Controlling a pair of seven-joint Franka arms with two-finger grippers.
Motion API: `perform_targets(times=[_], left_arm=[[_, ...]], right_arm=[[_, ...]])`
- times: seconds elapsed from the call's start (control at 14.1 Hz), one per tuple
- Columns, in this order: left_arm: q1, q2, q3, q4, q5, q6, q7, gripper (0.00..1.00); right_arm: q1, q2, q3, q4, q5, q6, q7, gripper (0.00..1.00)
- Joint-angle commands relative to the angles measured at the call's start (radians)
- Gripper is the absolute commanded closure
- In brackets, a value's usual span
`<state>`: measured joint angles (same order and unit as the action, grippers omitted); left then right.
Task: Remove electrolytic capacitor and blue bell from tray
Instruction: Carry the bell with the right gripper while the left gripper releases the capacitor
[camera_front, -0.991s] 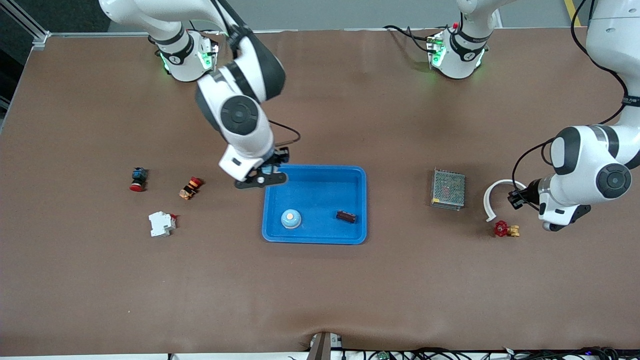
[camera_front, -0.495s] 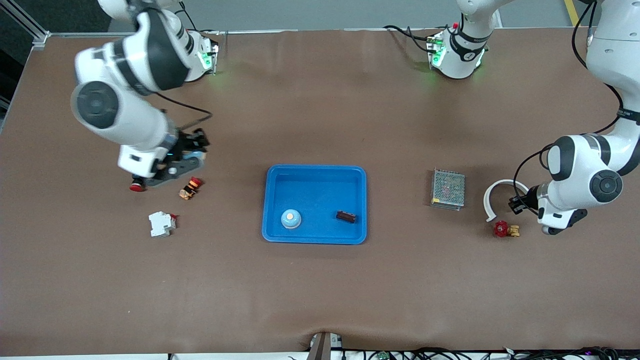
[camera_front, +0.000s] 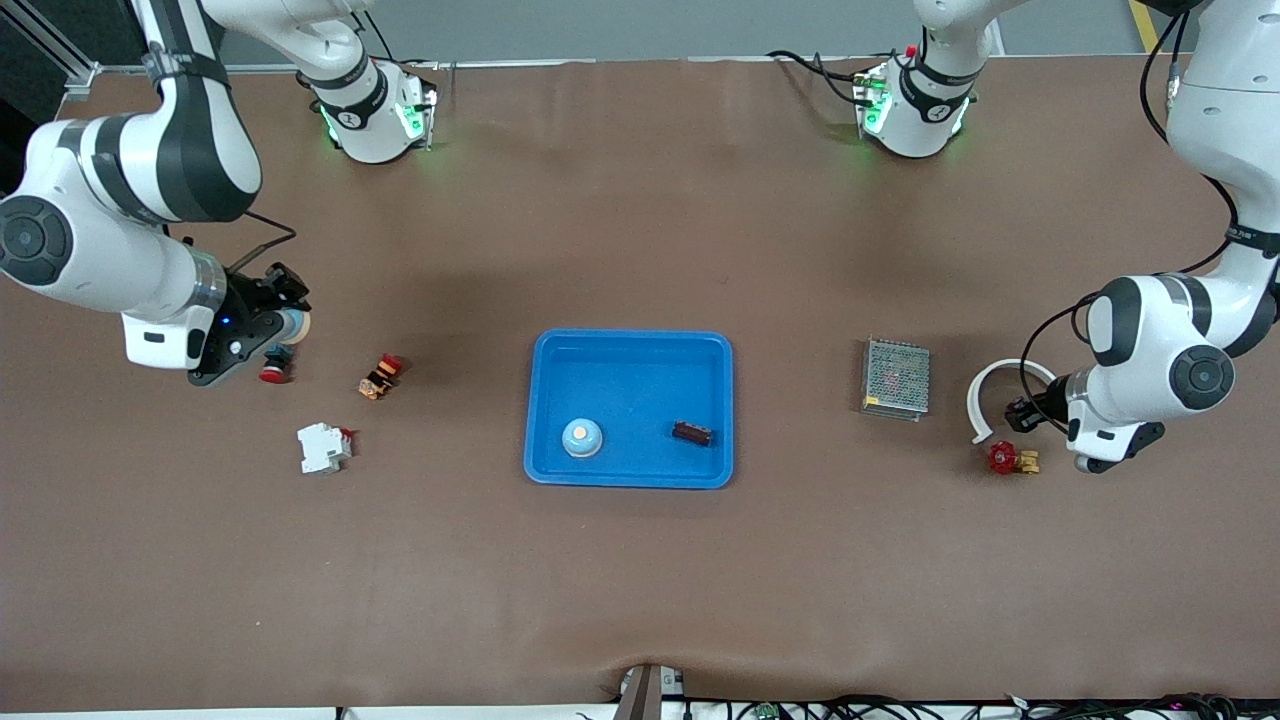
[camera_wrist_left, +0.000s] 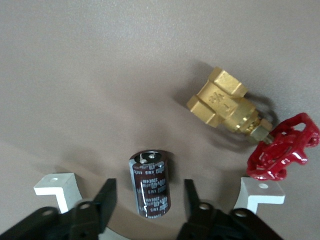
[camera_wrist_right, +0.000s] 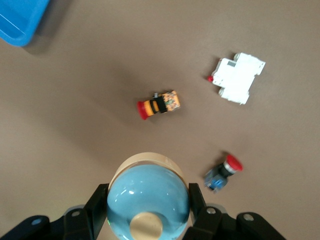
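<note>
At the right arm's end of the table, at mid-height in the front frame, the right gripper (camera_front: 285, 335) is hanging over the red push button (camera_front: 272, 372), with its fingers (camera_wrist_right: 102, 196) clenching a pale-blue bell (camera_wrist_right: 148, 199). From the front, only a sliver of that bell (camera_front: 296, 326) is peeking past the black fingers. In the right wrist view its dome and tan knob are facing the camera, so its axis is pointing along the fingers, and its lower edge is being cut off. An orange-and-red switch (camera_front: 380, 376) and a white circuit breaker (camera_front: 322, 447) are lying nearby, the breaker lower in the frame.

In the middle of the frame a blue tray (camera_front: 630, 337) is holding a second pale-blue bell (camera_front: 582, 438) sitting dome-up. Beside it in the tray is a small dark-brown part (camera_front: 692, 433), too small to identify.

Toward the left arm's end a mesh-covered power supply (camera_front: 895, 378) is lying flat. The left gripper (camera_front: 1025, 412) is sitting low inside a white curved bracket (camera_front: 985, 385), just above a brass valve with a red handwheel (camera_front: 1012, 460). From the front the capacitor is being hidden. In the left wrist view the dark-brown capacitor (camera_wrist_left: 150, 184) is lying between the released fingers (camera_wrist_left: 107, 192), with a gap on each side. Its long axis is running parallel to them, its silver end pointing away from the wrist.
</note>
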<state>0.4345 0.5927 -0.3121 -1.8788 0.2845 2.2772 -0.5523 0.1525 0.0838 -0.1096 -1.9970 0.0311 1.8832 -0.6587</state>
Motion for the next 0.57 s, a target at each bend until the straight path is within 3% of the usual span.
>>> perform_targets(times=[0.0, 0.14, 0.5], left_arm=[[0.003, -0.002, -0.013, 0.027, 0.018, -0.004, -0.001, 0.00], [0.001, -0.030, -0.034, 0.055, 0.010, -0.050, -0.014, 0.00], [0.000, -0.067, -0.165, 0.185, 0.005, -0.237, -0.099, 0.00]], right_arm=[[-0.059, -0.036, 0.021, -0.147, -0.020, 0.150, -0.102, 0.68], [-0.074, -0.035, 0.019, -0.228, -0.022, 0.261, -0.139, 0.68], [-0.080, -0.029, 0.019, -0.339, -0.025, 0.411, -0.180, 0.68]])
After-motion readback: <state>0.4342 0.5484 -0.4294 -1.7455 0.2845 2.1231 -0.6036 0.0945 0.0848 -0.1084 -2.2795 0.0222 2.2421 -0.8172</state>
